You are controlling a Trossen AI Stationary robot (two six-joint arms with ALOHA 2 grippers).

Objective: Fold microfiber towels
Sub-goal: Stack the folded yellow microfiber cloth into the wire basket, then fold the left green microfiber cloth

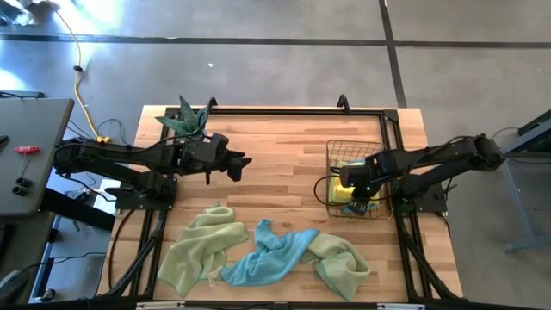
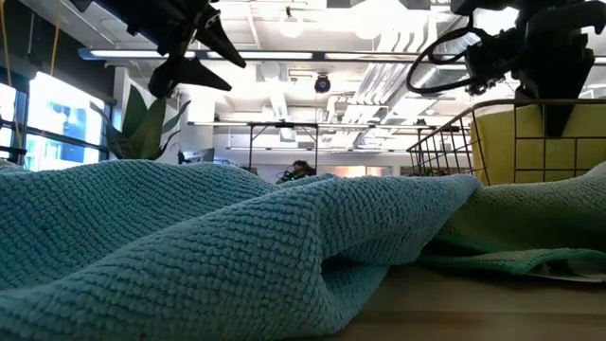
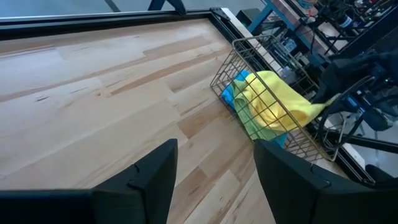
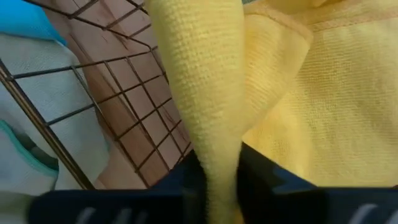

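Three towels lie crumpled on the table's near part: a pale green towel (image 1: 200,250), a light blue towel (image 1: 267,254) (image 2: 189,246) overlapping it, and a green towel (image 1: 344,263). A yellow towel (image 1: 349,176) (image 3: 273,102) lies in the copper wire basket (image 1: 330,172) on blue and green cloth. My right gripper (image 1: 358,203) (image 4: 221,186) reaches into the basket and is shut on the yellow towel. My left gripper (image 1: 241,164) (image 3: 214,174) is open and empty above the bare wood, left of the basket. My right gripper pinches a bunched fold of the yellow towel (image 4: 214,137) between its two fingers. It comes from above, pointing down into the basket's near side. The fold runs up from the fingers as a narrow ridge, and the rest of the towel (image 4: 336,112) lies in the basket.
A potted plant (image 1: 189,120) stands at the table's far left corner, behind my left arm. The basket's wire walls (image 3: 230,68) surround my right gripper. Bare wood (image 1: 284,155) lies between my left gripper and the basket.
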